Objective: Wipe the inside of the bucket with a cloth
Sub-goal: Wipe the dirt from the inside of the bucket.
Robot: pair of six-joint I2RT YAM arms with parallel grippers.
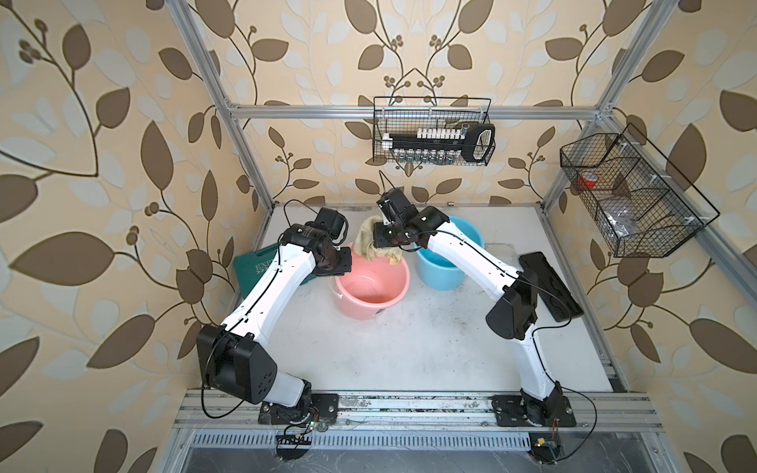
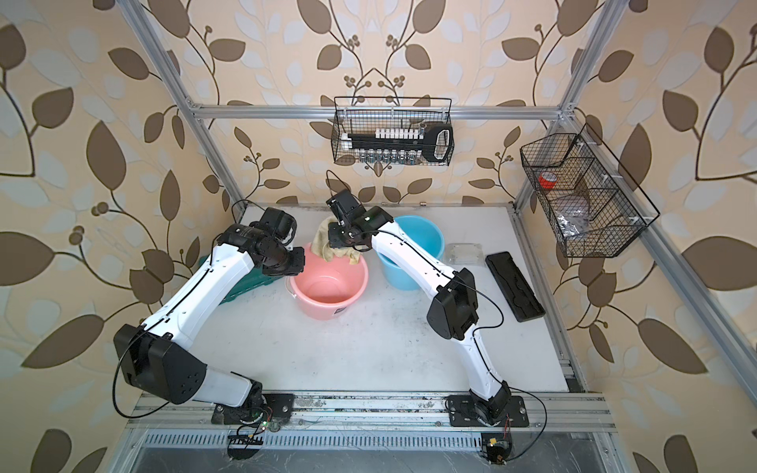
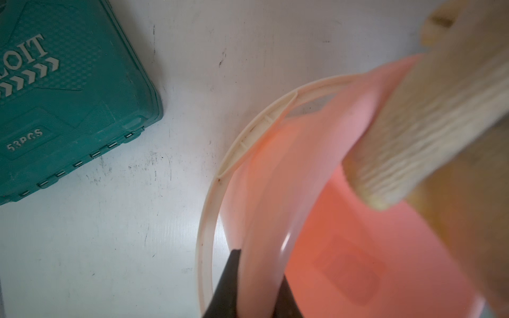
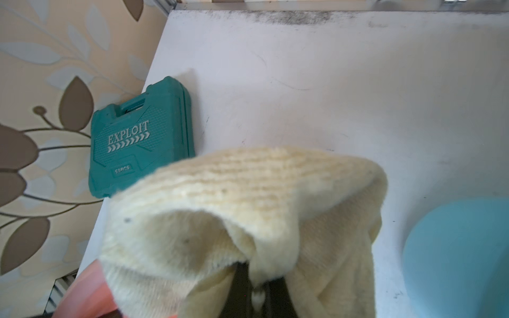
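Bucket of pink plastic stands mid-table, the nearest thing past the two arm bases, its glossy bottom in plain sight. The left gripper is clenched on its left rim, one finger outside the wall and one inside, and the white handle lies folded down along that rim. To the left a green tool case marked EXPLOIT lies flat on the white table, half hidden under the left forearm. Well off to the right lie a long black tray and a small clear box. Over the bucket's far rim hangs the cloth, pale yellow terry, bunched in the right gripper, whose jaws are shut tight on a fold. A lower corner dangles over the mouth; whether it touches the rim I cannot tell. Just beside, slightly further back on the right, sits a blue bucket. The right forearm crosses above it and blocks part of its mouth. Furthest, a wire basket on the back rail holds a black-handled rack with white pieces and a row of small metal pieces. A second basket on the right wall holds a red roll and a grey bag
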